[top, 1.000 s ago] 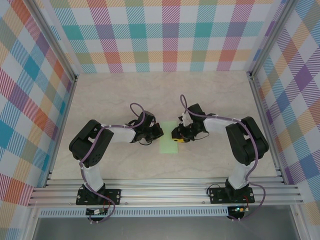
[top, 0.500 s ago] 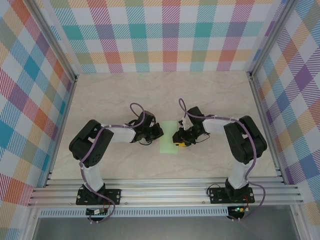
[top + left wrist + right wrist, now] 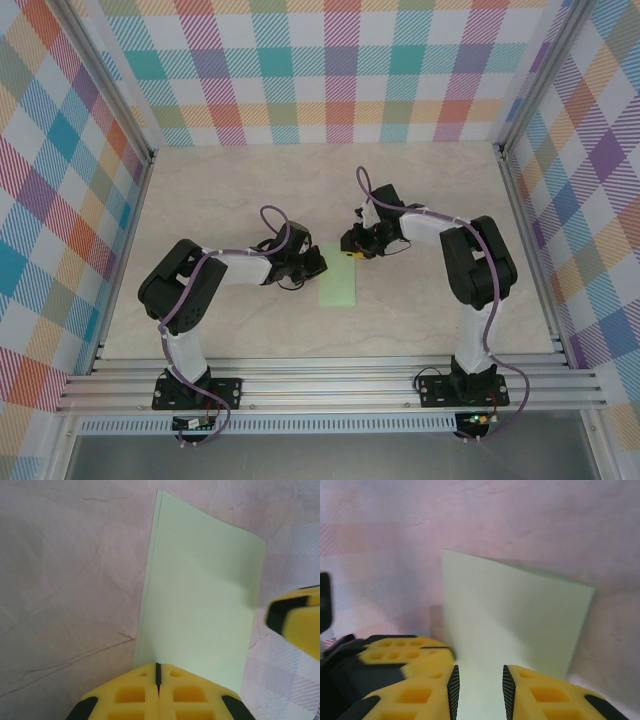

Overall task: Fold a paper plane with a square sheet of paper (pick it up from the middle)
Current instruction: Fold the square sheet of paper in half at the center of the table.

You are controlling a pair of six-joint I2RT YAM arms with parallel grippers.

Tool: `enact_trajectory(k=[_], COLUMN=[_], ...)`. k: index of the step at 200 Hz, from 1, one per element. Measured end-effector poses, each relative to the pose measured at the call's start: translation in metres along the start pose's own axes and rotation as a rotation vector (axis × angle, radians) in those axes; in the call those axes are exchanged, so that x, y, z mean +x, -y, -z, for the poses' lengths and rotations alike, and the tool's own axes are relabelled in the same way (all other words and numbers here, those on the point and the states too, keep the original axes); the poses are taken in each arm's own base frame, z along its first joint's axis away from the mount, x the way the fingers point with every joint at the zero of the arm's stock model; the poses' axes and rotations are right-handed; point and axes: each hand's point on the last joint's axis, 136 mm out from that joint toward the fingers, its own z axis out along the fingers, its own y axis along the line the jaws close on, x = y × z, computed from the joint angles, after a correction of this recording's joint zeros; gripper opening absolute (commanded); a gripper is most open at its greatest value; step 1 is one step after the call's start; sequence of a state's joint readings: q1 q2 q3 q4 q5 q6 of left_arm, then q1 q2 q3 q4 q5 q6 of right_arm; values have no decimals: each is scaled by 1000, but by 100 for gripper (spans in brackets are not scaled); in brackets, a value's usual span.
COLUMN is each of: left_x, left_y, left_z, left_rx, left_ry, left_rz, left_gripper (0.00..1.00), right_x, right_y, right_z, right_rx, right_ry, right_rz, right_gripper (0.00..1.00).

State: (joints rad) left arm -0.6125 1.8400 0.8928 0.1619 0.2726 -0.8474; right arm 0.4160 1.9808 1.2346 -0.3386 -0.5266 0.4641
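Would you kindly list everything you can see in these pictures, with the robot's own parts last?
paper: one, pale green, folded into a narrow rectangle, flat at the middle of the table
table: one, beige marbled top, under everything
walls: three, multicoloured check, at the back and both sides
rails: silver metal, along the near edge and up the corners
cables: two, purple, one looped along each arm
arms: two, black and white, bases on the near rails, both reaching to the paper
left claw: one, yellow and black, closed, tips at the paper's left edge
right claw: one, yellow and black, open, over the paper's far end
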Motion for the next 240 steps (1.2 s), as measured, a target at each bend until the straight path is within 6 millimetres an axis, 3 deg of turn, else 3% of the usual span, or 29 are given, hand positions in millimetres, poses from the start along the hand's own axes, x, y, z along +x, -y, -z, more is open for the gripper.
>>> enact_trajectory(k=[22, 101, 126, 150, 200, 240], left_x=[0, 0, 0, 0, 0, 0], left_y=[0, 0, 0, 0, 0, 0], left_z=[0, 0, 0, 0, 0, 0], left_rx=[0, -1, -1, -1, -2, -1], left_ry=[0, 0, 0, 0, -1, -1], left_rz=[0, -4, -4, -4, -6, -6], left_gripper=[0, 0, 0, 0, 0, 0], right_x=[3, -24, -33, -33, -36, -15], right_y=[12, -2, 3, 16, 17, 1], right_z=[-8, 5, 3, -7, -2, 20], right_rx=[24, -1, -3, 8, -16, -50], right_ry=[-20, 28, 36, 14, 13, 19], right_rz=[-24, -2, -9, -39, -49, -32], right_gripper=[32, 33, 33, 34, 37, 35])
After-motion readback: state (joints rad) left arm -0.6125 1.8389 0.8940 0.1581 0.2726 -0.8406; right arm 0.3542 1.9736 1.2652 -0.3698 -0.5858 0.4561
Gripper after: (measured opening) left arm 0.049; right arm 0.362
